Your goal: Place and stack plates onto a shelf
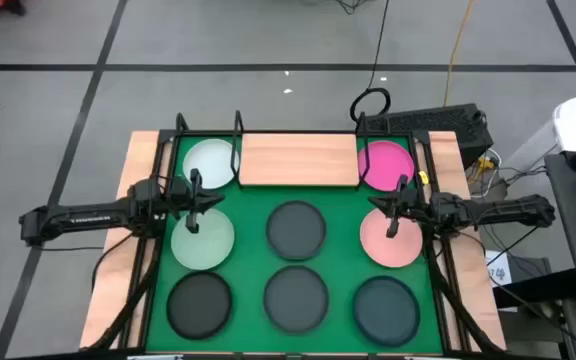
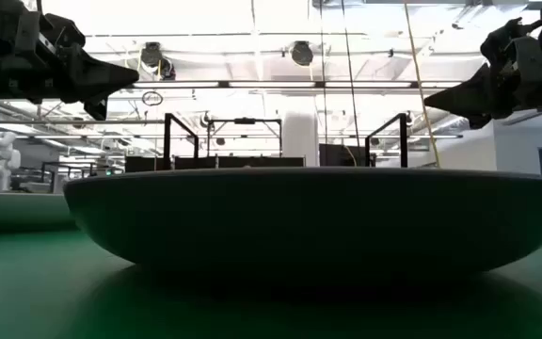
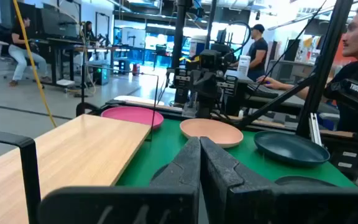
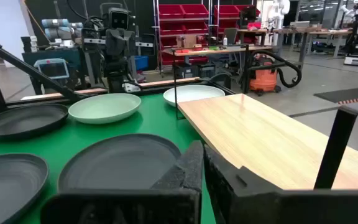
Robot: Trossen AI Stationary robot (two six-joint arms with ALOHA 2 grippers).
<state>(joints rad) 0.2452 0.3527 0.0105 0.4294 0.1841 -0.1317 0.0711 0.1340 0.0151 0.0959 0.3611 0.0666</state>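
Shelf [image 1: 299, 160] bare, at the far edge of the green mat [image 1: 246, 258]; mint plate [image 1: 210, 163] just left of it, magenta plate [image 1: 385, 164] just right. Left gripper [image 1: 194, 207] clenched, holding nothing, above the second mint plate [image 1: 204, 241]. Right gripper [image 1: 396, 209] likewise clenched, empty, above the pink plate [image 1: 392, 243]; three dark plates [image 1: 297, 227] lie nearer.

Overhead camera looks straight down; low one sits against a dark plate [image 2: 313, 221]; wrist cameras face across the shelf [image 3: 73, 146].
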